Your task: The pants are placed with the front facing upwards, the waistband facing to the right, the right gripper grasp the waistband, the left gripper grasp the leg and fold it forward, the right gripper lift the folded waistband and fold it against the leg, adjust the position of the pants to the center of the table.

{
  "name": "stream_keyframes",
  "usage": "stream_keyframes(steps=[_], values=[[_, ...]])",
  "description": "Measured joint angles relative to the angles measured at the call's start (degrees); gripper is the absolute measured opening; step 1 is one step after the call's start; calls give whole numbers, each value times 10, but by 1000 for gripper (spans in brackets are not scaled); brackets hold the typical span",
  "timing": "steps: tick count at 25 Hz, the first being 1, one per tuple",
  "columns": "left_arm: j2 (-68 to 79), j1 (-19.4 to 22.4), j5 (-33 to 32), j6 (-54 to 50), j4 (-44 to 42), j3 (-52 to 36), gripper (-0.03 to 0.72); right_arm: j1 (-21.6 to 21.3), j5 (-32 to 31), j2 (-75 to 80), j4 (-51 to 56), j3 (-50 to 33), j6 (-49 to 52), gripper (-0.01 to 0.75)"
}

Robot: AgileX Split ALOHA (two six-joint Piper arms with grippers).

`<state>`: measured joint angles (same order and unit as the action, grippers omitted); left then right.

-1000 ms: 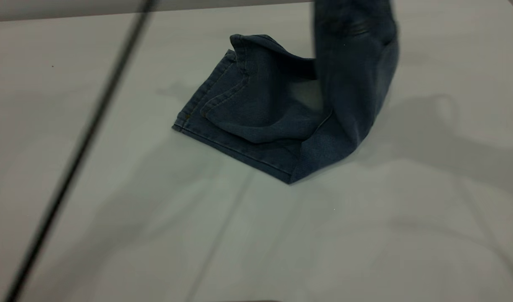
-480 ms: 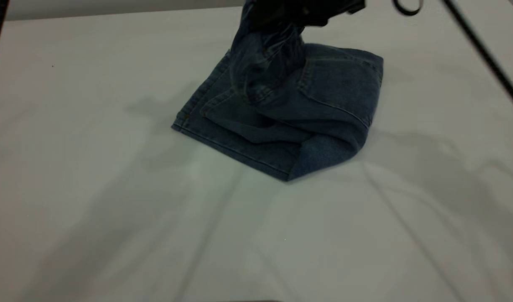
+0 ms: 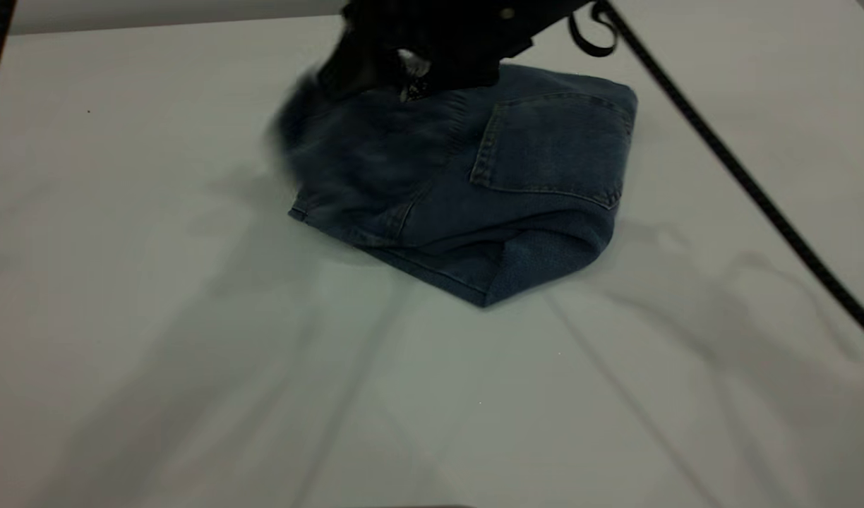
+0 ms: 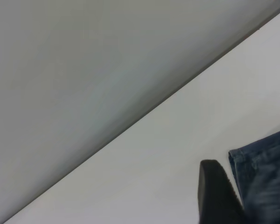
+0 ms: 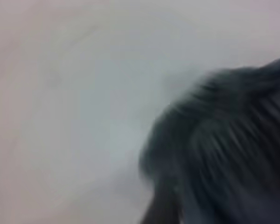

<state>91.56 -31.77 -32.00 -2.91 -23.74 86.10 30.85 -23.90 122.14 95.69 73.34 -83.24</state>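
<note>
Pants (image 3: 474, 183) lie toward the far middle of the tabletop (image 3: 192, 353), already doubled over, with a square back pocket (image 3: 552, 148) facing up on the upper layer and a hem showing along the near edge below it. Over the far left part of the bundle the right hand (image 3: 404, 74) hangs low, a black mass right at the cloth where the waistband (image 3: 312, 120) ought to be; that spot is smeared, so I cannot tell whether its fingers are clamped on the denim or apart. A black cable (image 3: 742, 183) trails from it across to the right. The left hand (image 4: 219, 196) shows only as one dark fingertip just beside a denim edge in its own wrist view, and I cannot tell how it is set.

I'd judge this to be the second fold, waistband laid onto the legs, close to done. Next it calls for letting the band go flat without dragging the upper layer, then nudging the bundle toward the centre.
</note>
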Motion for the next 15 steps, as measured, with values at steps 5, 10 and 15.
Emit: stream_keyframes(steps=[5, 10, 15], values=[[-2, 0, -1, 0, 0, -1, 300, 34, 10, 1, -114, 57, 157, 615], [-24, 0, -2, 0, -9, -2, 287, 70, -9, 1, -355, 125, 505, 540], [-51, 0, -3, 0, -12, -4, 284, 73, -73, 2, -649, 193, 832, 514]])
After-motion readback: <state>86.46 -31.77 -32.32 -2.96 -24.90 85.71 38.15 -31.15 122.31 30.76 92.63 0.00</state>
